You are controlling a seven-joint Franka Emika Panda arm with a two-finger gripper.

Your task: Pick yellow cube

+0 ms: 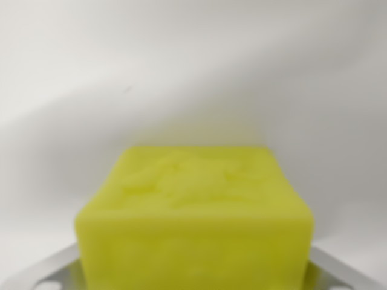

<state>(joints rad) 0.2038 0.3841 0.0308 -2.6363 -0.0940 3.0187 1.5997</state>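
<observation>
Yellow cube (pixel 193 220), blurred by closeness, fills the lower centre of the wrist view. Grey metal fingers (pixel 42 275) emerge from behind its lower corners at the view's left and right, so the block lies between them. The gripper (pixel 193 284) appears closed against the cube's sides, though actual contact is hidden. Its bottom edge is cut off by the frame. White surface (pixel 193 66) lies behind.

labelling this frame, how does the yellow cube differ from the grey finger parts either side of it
The yellow cube is bright yellow and fills the lower middle; the grey fingers are pale metal and show only at the bottom corners. The cube has flat faces and soft edges; the fingers look thin, with holes. Both are blurred.
</observation>
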